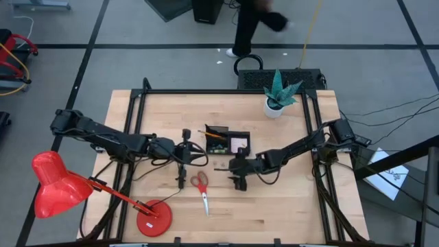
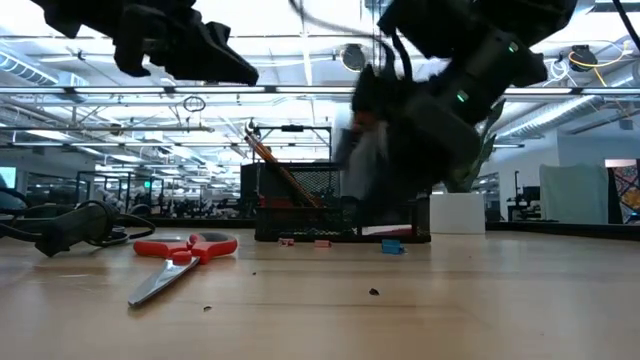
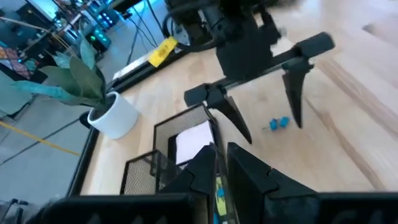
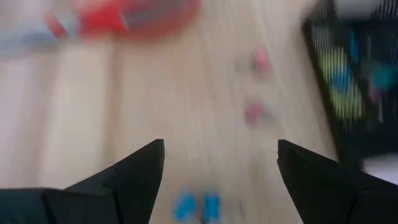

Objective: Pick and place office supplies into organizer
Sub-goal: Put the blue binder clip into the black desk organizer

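The right gripper [image 1: 239, 184] is hanging with its fingers spread wide and empty over a blue clip [image 3: 278, 123] just in front of the black organizer [image 1: 227, 142]. The left gripper [image 1: 182, 180] is pinching a thin item (too narrow to identify). The red-handled scissors [image 1: 202, 189] are lying between both grippers.

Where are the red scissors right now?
In the high view, the red scissors lie flat on the table, just in front of the black organizer, near the red lamp base.
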Tool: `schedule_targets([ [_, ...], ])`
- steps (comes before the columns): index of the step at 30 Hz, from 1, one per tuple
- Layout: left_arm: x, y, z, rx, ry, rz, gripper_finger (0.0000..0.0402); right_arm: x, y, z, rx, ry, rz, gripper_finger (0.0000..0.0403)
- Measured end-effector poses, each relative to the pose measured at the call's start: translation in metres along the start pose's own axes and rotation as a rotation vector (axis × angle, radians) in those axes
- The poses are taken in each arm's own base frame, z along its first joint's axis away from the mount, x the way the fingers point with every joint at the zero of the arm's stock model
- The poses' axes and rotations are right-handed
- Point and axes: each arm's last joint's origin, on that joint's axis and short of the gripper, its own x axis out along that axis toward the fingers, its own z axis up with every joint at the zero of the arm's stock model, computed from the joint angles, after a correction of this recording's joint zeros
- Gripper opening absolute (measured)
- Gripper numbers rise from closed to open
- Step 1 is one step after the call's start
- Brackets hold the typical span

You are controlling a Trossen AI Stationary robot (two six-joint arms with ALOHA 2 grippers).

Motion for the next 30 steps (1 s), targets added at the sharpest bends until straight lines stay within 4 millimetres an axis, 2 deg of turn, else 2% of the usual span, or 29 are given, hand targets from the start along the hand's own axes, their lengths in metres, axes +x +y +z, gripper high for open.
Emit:
schedule_targets([
  [7,0.001,-0.001,-0.001,-0.002,0.003,-0.001,0.0049,-0.002,0.003,0.022,-0.064,-0.234,0.091,0.0281],
  [14,0.001,-0.001,-0.001,0.000,0.011,-0.005,0.0049,-0.001,-0.004,0.024,-0.051,-0.239,0.072,0.0219],
  [21,0.001,-0.002,-0.004,0.007,0.033,-0.014,0.0049,0.002,-0.007,0.010,-0.186,-0.094,0.082,0.0184],
  [30,0.001,-0.003,-0.005,0.013,0.051,-0.022,0.0049,0.001,-0.004,-0.010,-0.110,0.131,0.197,0.0191],
])
